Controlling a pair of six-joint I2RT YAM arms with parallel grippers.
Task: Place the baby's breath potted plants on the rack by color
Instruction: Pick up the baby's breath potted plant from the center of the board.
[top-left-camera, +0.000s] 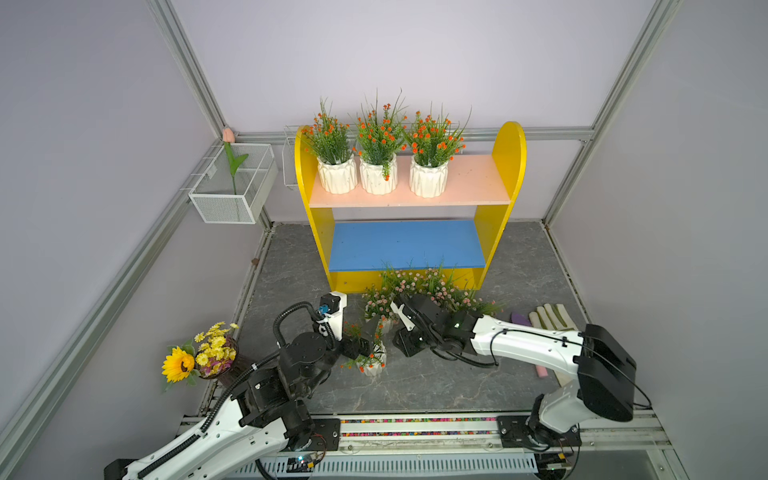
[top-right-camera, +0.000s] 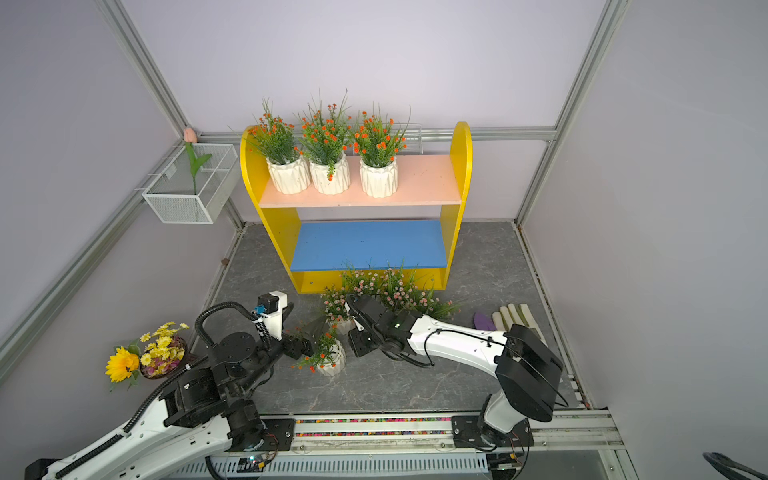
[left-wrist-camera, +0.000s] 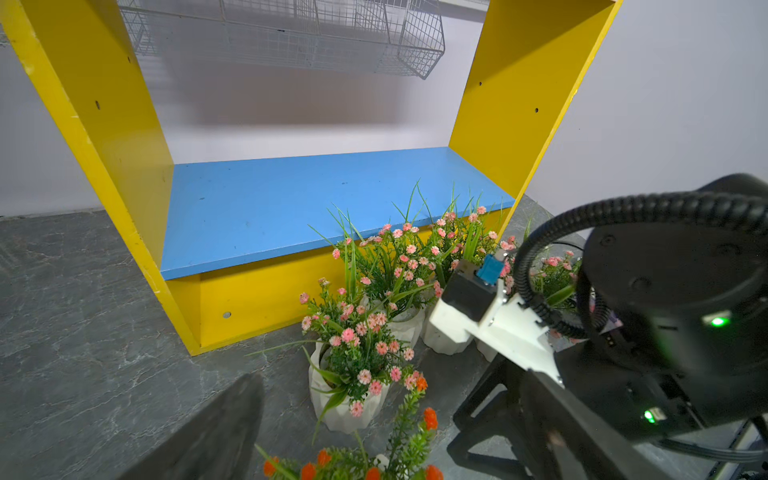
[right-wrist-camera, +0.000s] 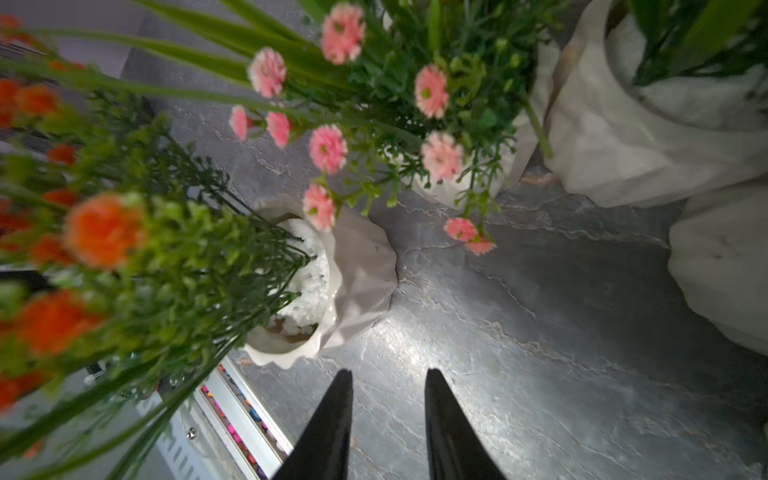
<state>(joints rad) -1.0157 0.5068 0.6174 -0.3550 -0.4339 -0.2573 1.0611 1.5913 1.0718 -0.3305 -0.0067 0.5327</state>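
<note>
Left pincer (top-left-camera: 369, 343) gapes wide at the orange-bloomed pot (top-left-camera: 374, 365) on the worktop (top-left-camera: 436, 382); right pincer (right-wrist-camera: 388, 374) hangs narrow and empty beside a pink-bloomed plant (right-wrist-camera: 415, 104).

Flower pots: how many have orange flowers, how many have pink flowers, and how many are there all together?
Orange-flowered pots: 4 (three on the top shelf of the rack, one on the floor)
Pink-flowered pots: 4 (all on the floor in front of the rack)
Total: 8
</note>
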